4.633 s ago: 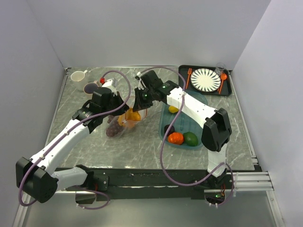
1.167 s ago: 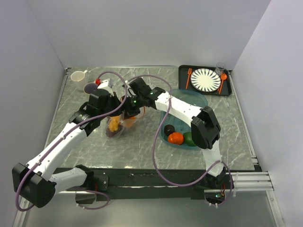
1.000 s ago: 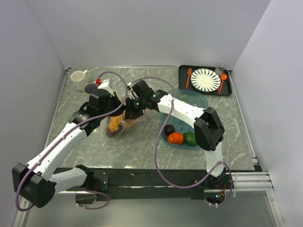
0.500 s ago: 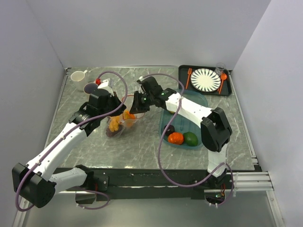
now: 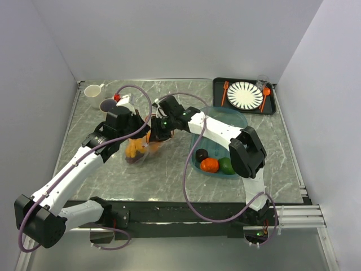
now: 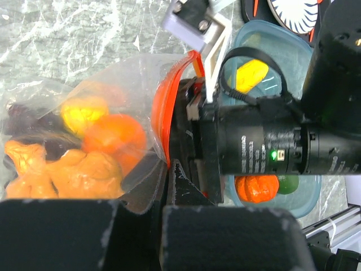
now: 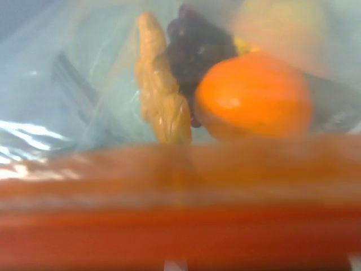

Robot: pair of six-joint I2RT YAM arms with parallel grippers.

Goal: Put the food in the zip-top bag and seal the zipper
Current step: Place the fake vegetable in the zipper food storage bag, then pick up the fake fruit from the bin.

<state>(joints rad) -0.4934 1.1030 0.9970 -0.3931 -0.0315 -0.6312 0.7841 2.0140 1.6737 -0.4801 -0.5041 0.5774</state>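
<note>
The clear zip-top bag [image 5: 137, 152] lies left of centre with food inside: an orange fruit [image 7: 254, 96], dark grapes [image 7: 197, 45] and a yellow piece [image 6: 84, 110]. My left gripper [image 5: 145, 135] is shut, pinching the bag's mouth edge [image 6: 167, 169]. My right gripper [image 5: 158, 131] reaches into the bag's open mouth, past the orange-red zipper [image 6: 159, 113], which fills the bottom of the right wrist view [image 7: 180, 226]; its fingers are hidden there. More food sits in the teal tray [image 5: 240, 121]: an orange piece [image 5: 209, 165], a green one [image 5: 227, 165], a dark one [image 5: 201, 154] and a yellow one [image 6: 251, 76].
At the back right a black tray holds a striped plate [image 5: 245, 95], an orange fork [image 5: 225, 93], an orange spoon [image 5: 265, 97] and a glass [image 5: 262, 81]. A white cup [image 5: 93, 90] and a dark mug [image 5: 107, 105] stand at the back left.
Half a second ago the right gripper had drawn back to the right of the bag mouth; now it is inside the open mouth again. The left gripper has kept its hold.
</note>
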